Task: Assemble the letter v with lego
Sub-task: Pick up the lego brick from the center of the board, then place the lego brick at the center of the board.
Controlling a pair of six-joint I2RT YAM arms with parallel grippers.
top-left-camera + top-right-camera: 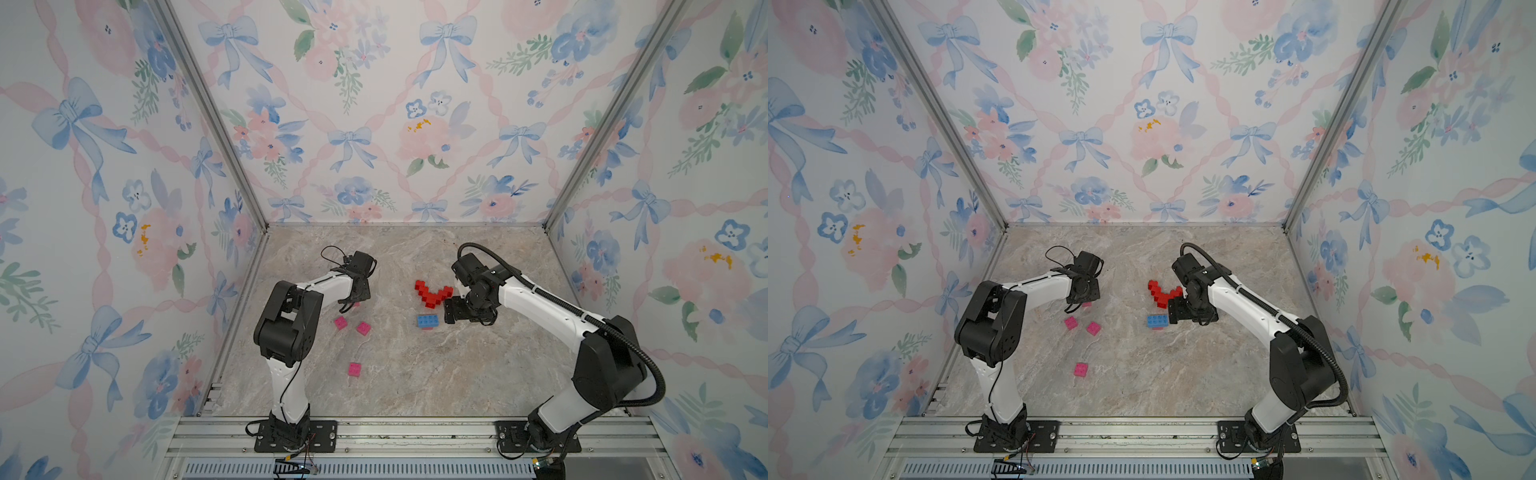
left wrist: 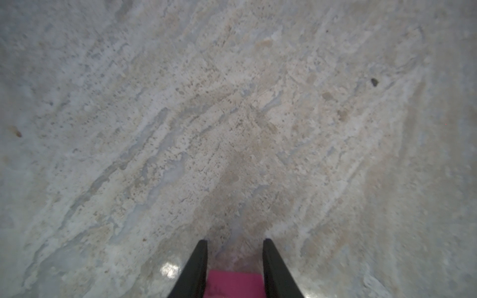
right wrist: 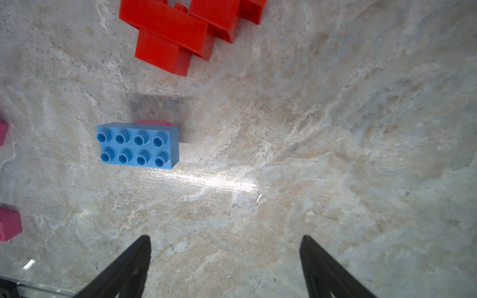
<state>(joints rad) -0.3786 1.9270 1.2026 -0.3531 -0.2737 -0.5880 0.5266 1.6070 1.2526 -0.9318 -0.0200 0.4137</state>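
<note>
In both top views, a red V [image 1: 432, 293] made of square lego bricks is seen lying flat on the marble table [image 1: 415, 374], a little to the 3 o'clock side of the middle. The blue brick [image 1: 427, 320] is set just beside it at 6 o'clock with its studs up. A pink piece [image 3: 152, 122] is tucked under the blue brick, so only a thin edge of it is shown. The right gripper [image 3: 225, 237] is held at 3 o'clock from the blue brick with its jaws spread wide, and nothing is held between them. It is probably parked there so the V can be steadied or the blue brick can be reached. Far over at 9 o'clock from the V, the left gripper [image 2: 235, 241] is pointed down at the table, and its jaws are pressed onto the two sides of a pink brick [image 2: 233, 283] so that it cannot slip out. Three loose pink bricks [image 1: 340, 322] are left on the table at about 6 o'clock from that gripper. The V looks nearly made. The pinched brick is likely meant to be carried over to it, though it cannot be told where it would go.
</note>
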